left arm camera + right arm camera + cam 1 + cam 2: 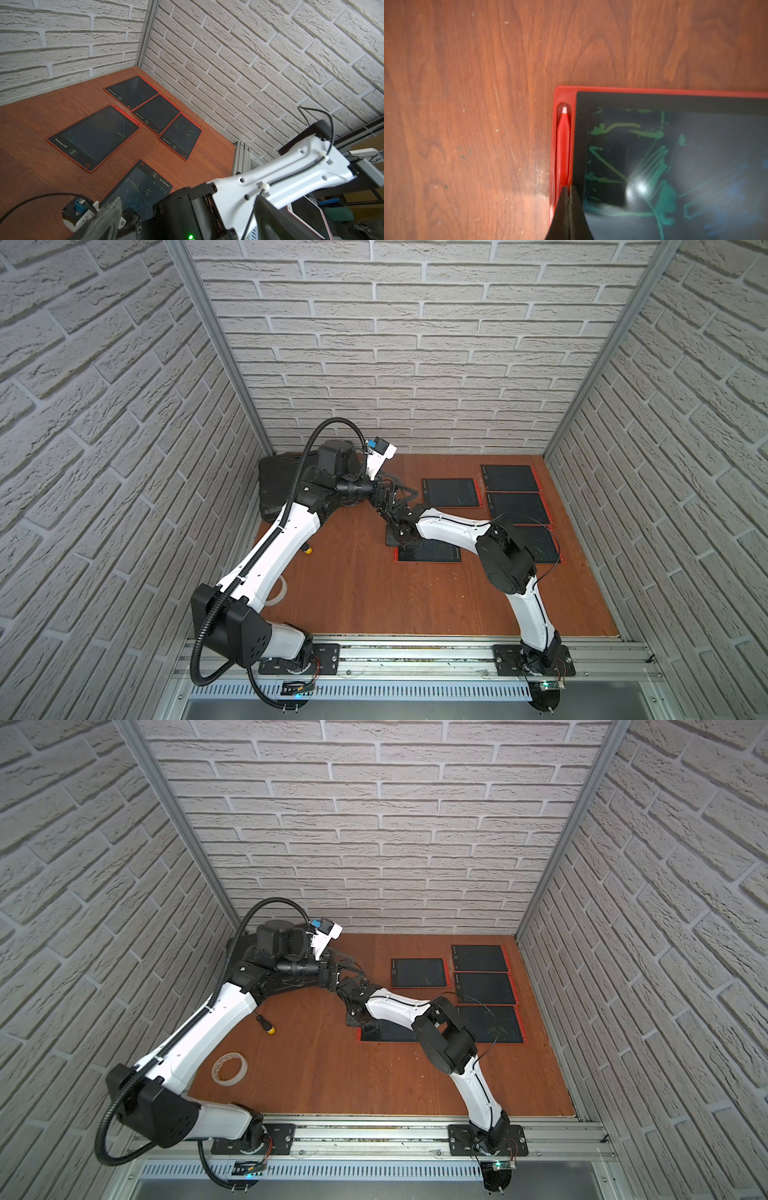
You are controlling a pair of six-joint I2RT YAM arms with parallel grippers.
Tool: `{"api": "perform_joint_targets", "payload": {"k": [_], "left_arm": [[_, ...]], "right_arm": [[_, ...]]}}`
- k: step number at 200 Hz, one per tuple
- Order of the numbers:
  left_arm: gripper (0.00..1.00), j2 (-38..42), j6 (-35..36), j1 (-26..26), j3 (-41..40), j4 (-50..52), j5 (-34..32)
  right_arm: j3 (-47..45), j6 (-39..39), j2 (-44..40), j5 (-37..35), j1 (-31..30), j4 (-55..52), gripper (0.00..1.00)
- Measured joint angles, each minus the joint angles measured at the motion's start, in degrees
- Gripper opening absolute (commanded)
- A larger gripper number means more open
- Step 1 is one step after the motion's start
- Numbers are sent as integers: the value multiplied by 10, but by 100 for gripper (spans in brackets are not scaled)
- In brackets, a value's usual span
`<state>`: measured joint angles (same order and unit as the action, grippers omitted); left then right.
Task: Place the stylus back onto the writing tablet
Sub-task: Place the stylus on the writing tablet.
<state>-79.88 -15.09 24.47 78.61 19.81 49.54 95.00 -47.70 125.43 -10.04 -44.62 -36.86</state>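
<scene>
Along red tablet point(675, 92) rim: slim tapered stylus point(563, 149), white tip

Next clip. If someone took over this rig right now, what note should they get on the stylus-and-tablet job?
Left gripper: jaws open, empty, raised above the table close to the right arm's wrist.
Right gripper: jaws shut, tips over the rear of the stylus, seemingly pressing on it.
Stylus: lying in the side slot of the writing tablet nearest the robot, white tip toward the corner.
Done: the stylus looks seated in its slot.
Left: probably check that it sits fully home, then lift the right arm clear.
</scene>
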Motion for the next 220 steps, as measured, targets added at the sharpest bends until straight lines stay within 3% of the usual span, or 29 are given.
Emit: {"api": "perform_joint_targets", "payload": {"k": [63, 164, 180, 206, 220], "left_arm": [[98, 0, 0, 0, 0, 0, 0], [98, 11, -38, -13, -19, -46, -32], [98, 18, -49, -26, -27, -57, -40], [98, 37, -60, -45, -33, -67, -60], [98, 52, -60, -50, -33, -67, -76]], "right_arm": [[29, 17, 17, -19, -7, -28, 3], [-110, 108, -93, 47, 6, 74, 18], [-148, 116, -135, 53, 8, 95, 28], [-203, 127, -198, 57, 13, 127, 61], [-228, 133, -226, 56, 17, 140, 73]]}}
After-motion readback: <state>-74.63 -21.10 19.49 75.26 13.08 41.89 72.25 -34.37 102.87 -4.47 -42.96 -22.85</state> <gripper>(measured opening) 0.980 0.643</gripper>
